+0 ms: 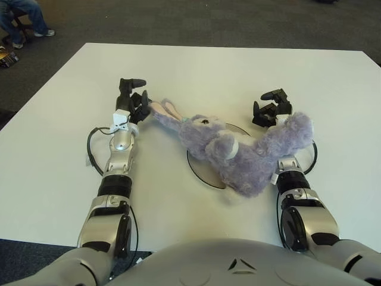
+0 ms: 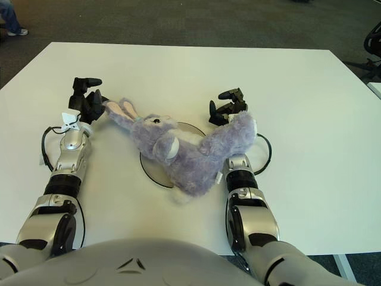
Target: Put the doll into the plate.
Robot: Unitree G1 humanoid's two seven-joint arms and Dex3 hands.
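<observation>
Dark carpet surrounds our white bench (image 1: 196, 77), and someone's legs (image 1: 24, 18) show past its far left corner. The purple rabbit doll (image 1: 238, 149) lies sprawled across the grey plate (image 1: 202, 170) near the middle of the bench, ears stretched toward the left edge, its rear draped over our right forearm. Our left hand (image 1: 132, 102) sits just beside the ear tips, fingers loosely curled and gripping nothing. Our right hand (image 1: 271, 108) hovers beyond the doll's rear, fingers relaxed, also empty.

The doll (image 1: 244, 152) hides most of the plate (image 1: 199, 170) (perhaps the right wrist too).
</observation>
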